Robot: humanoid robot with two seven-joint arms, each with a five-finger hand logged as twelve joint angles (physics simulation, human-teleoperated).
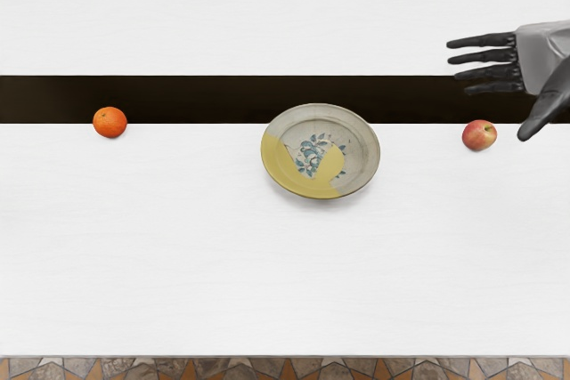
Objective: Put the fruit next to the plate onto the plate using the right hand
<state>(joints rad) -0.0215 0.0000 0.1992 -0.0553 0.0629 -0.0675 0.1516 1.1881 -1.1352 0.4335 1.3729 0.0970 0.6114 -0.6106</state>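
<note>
Hovering near the round red-yellow apple (479,135), right hand (525,68), fingers spread, empty.

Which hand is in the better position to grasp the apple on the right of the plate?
Right. The right hand hovers open close to the apple, slightly behind it and to its right; the left one is out of view.
</note>
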